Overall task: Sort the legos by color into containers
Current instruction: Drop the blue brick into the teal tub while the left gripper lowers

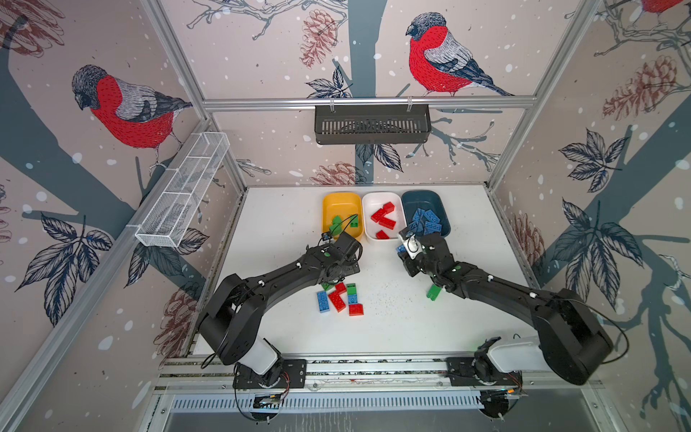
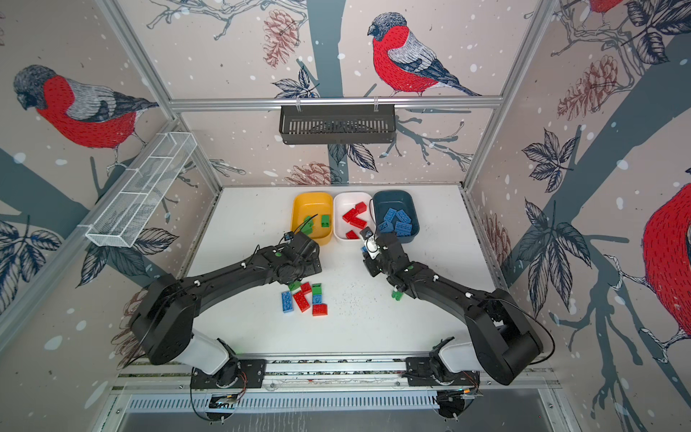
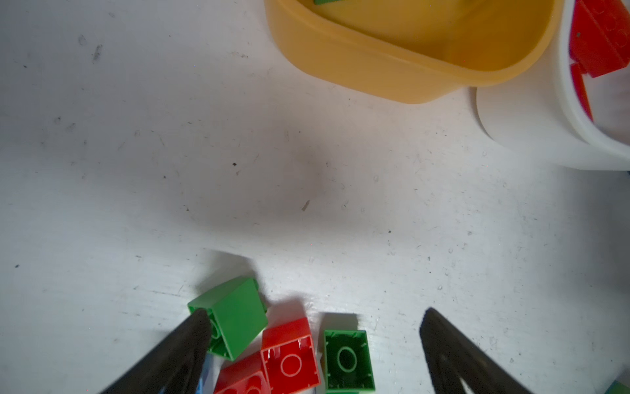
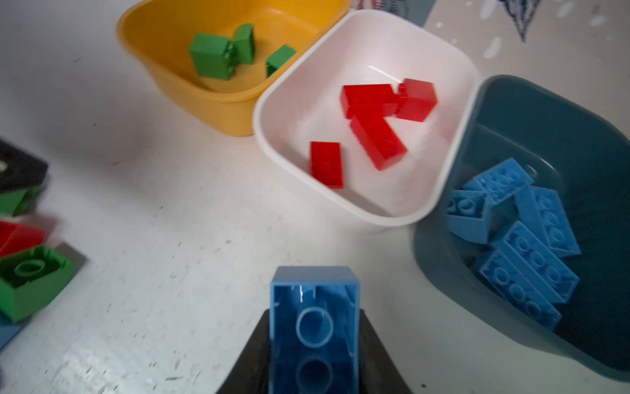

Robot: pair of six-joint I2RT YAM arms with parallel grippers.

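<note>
Near edge of table [image 1: 411,329]: loose pile [image 1: 340,299] of red, blue and green bricks, left of centre. A lone green brick [image 1: 433,291] sits well apart to the right, just beside the right arm [image 1: 504,299]. Left gripper [image 3: 315,315] hangs over the pile's far side, jaws spread wide, nothing between them. One finger [image 3: 194,334] overlaps a tipped green brick [image 3: 238,314]; whether it touches or sits just above, the wrist view doesn't settle. Next to that, a red brick [image 3: 289,354] and a dark green brick [image 3: 347,360], both hollow side up. Further back, right gripper [image 4: 313,341] is clamped on a blue brick [image 4: 313,300], hollow underside toward the wrist camera, just short of the tubs, in front of where white meets teal. Back row, three tubs side by side: yellow tub [image 1: 340,204] on the left with a few green bricks [image 1: 336,224], white tub [image 1: 374,202] in the middle with red bricks [image 1: 383,217], teal tub [image 1: 418,198] on the right with a heap of blue bricks [image 1: 428,220].
</note>
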